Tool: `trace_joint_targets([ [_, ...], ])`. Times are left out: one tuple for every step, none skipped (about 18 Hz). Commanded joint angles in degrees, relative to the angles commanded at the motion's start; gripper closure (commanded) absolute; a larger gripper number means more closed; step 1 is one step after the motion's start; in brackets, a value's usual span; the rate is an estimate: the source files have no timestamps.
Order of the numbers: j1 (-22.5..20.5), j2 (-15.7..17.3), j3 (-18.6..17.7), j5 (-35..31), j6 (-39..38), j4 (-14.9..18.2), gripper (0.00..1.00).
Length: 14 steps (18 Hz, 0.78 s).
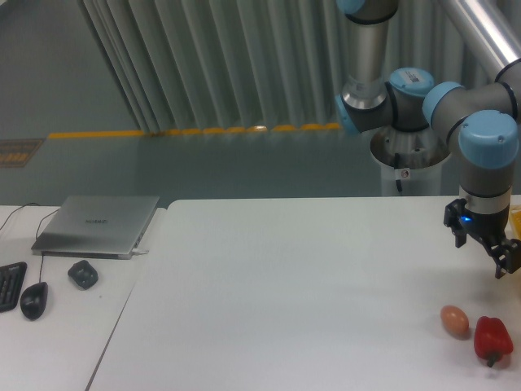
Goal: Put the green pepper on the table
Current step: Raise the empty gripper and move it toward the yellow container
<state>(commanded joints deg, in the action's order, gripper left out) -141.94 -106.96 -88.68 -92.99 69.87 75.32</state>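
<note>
The green pepper is out of view; nothing green shows in the camera view. My gripper (484,252) hangs at the far right, well above the white table (285,285). Its two black fingers stand apart, and I see nothing between them. The lower finger (506,261) sits close to the frame's right edge.
A brown egg (455,320) and a red pepper (492,339) lie on the table below the gripper. A sliver of something yellow (515,218) shows at the right edge. On the smaller desk to the left are a laptop (98,224), a mouse (33,300) and a keyboard (10,285).
</note>
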Motion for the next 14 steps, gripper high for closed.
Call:
trace_joint_targets([
  [0.1,0.0,-0.2,0.0,0.1,-0.1,0.00],
  [0.1,0.0,-0.1,0.1,0.1,-0.2,0.00],
  [0.0,0.2,0.1,0.2,0.0,-0.1,0.00],
  [-0.1,0.2,0.1,0.2,0.0,-0.2,0.00],
  [-0.1,0.2,0.1,0.3,0.0,-0.2,0.00],
  [-0.1,0.1,-0.1,0.1,0.0,-0.3,0.00],
  [-0.1,0.1,-0.2,0.2,-0.1,-0.4,0.00],
  [0.0,0.1,-0.4,0.3,-0.2,-0.8,0.00],
  [0.1,0.2,-0.9,0.3,-1.1,-2.4,0.00],
  [0.3,0.1,-1.5,0.1,-4.0,-5.2,0.00],
  [0.3,0.3,-3.4,0.2,-6.7,-7.6,0.00],
  [0.2,0.4,-4.2,0.3,-8.1,-9.7,0.00],
  [0.2,0.4,-4.3,0.2,-8.5,-10.5,0.00],
  [0.2,0.4,-4.3,0.0,-8.5,-10.5,0.00],
])
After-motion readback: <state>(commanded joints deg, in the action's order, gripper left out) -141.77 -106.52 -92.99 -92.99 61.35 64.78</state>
